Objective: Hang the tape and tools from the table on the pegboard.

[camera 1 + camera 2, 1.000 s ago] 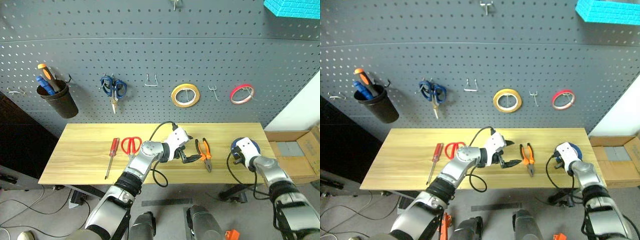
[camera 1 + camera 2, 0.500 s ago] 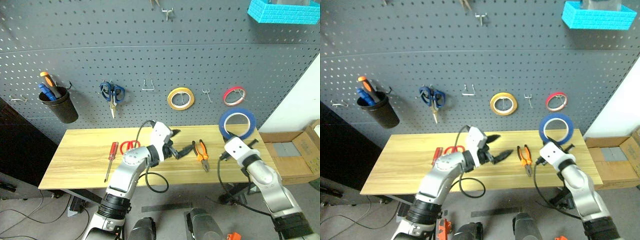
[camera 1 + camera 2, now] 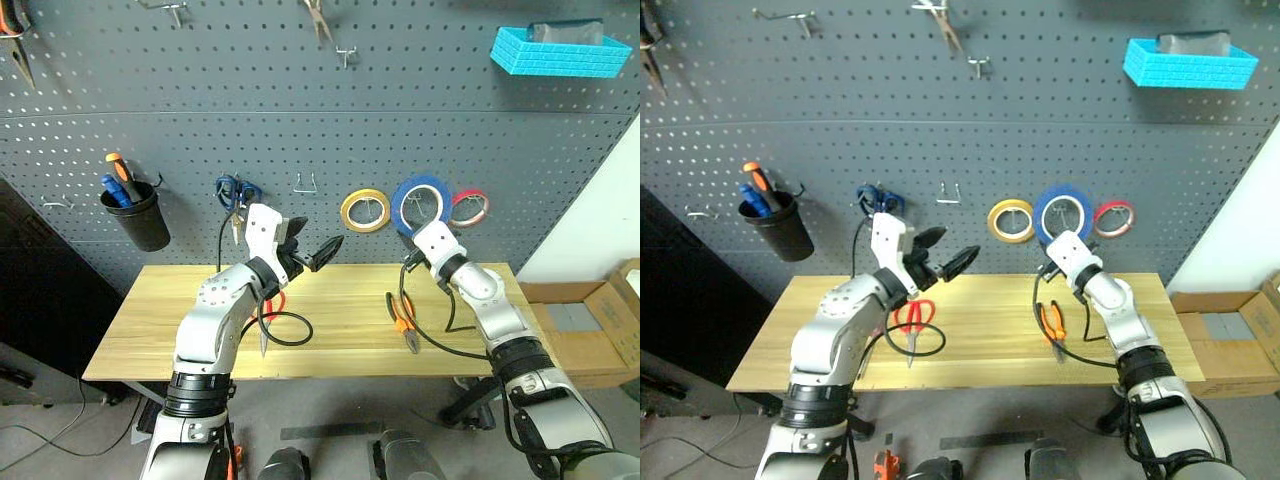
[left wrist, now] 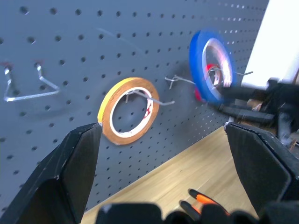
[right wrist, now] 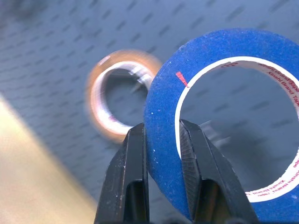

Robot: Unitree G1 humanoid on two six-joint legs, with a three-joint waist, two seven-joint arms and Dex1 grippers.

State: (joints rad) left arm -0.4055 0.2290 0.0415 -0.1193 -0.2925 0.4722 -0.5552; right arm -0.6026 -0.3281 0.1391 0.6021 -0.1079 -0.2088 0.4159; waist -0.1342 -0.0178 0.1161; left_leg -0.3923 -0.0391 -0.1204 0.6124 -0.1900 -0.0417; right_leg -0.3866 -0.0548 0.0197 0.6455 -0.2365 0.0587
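The right gripper (image 5: 161, 140) is holding the blue tape roll (image 3: 420, 205) up in front of the pegboard (image 3: 300, 130), its two fingers (image 5: 133, 168) clamped on the roll's wall, one outside and one inside the ring. The roll is standing upright, facing outward, between the yellow tape roll (image 3: 365, 210) and the red tape roll (image 3: 470, 207), both of which are hanging on hooks. Seen from the head, the blue roll is overlapping the edge of the red one. From the left wrist, a bare metal hook (image 4: 180, 80) is showing just beside the blue roll; whether the roll is touching it cannot be told.

The left gripper (image 3: 310, 250) is hovering above the surface (image 3: 330, 330), empty, with its fingers (image 4: 74, 163) spread wide apart and pointing toward the yellow roll.

On the surface, the orange-and-black pliers (image 3: 402, 318) are lying below the right arm, and the red scissors (image 3: 912, 314) are lying under the left arm, partly hidden by it. A slim tool tip is showing just beside them, too hidden to identify.

Further along the pegboard, blue scissors (image 3: 235, 195) are hanging on a hook, a black cup (image 3: 140, 220) is holding screwdrivers, and a turquoise basket (image 3: 560, 50) is hanging up high.
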